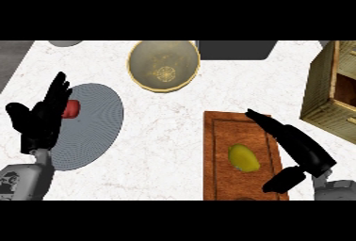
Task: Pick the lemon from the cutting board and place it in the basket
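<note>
**Right hand opens beside the lemon**

The right hand (295, 148), at lower right of the frame, has its fingers straight and spread from the thumb, holding nothing, probably shaped to close round the lemon (244, 157), which lies just left of it on the cutting board (221, 141). The basket (164, 64) sits at upper centre. The left hand (42, 117) rests open at the left, over a grey plate (97, 122) with a red item (70, 108).
</note>
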